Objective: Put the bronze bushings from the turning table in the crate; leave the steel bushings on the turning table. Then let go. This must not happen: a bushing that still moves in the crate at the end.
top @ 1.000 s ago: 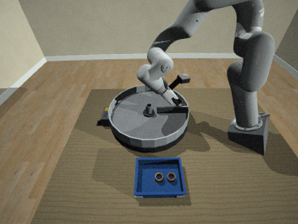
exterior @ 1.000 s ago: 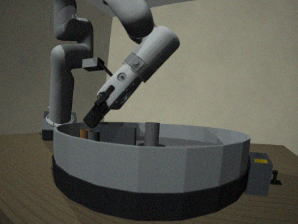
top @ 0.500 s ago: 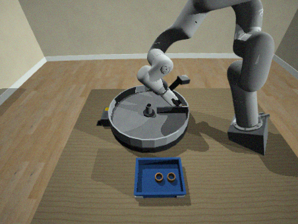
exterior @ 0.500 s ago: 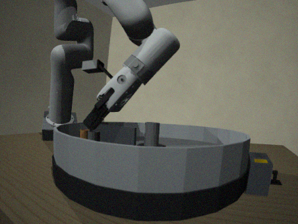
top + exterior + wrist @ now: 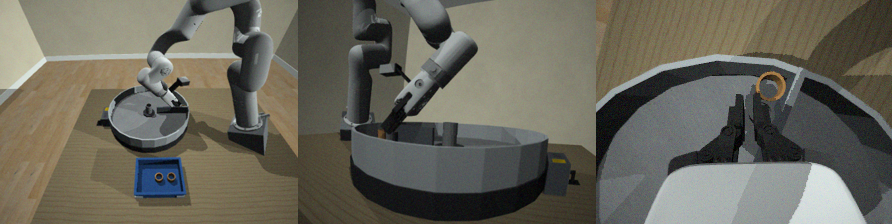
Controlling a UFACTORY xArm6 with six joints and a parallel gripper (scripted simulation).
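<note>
One bronze bushing [image 5: 771, 86] lies on the grey turning table [image 5: 148, 116], close to the rim and beside the radial divider [image 5: 171, 109]. It also shows as an orange sliver behind the rim in the exterior view [image 5: 381, 133]. My gripper [image 5: 748, 104] is tilted down inside the table, its fingers nearly together with nothing between them. The right fingertip is just short of the bushing's ring. The gripper also shows in the top and exterior views [image 5: 176, 103] [image 5: 388, 126]. Two bronze bushings [image 5: 159, 177] [image 5: 171, 176] lie in the blue crate [image 5: 159, 176]. I see no steel bushing plainly.
A centre post [image 5: 148, 109] stands in the middle of the table. A motor box with a yellow label [image 5: 558, 172] is fixed to the table's side. The arm's base [image 5: 248, 132] stands to the right of the table. The crate sits in front of the table.
</note>
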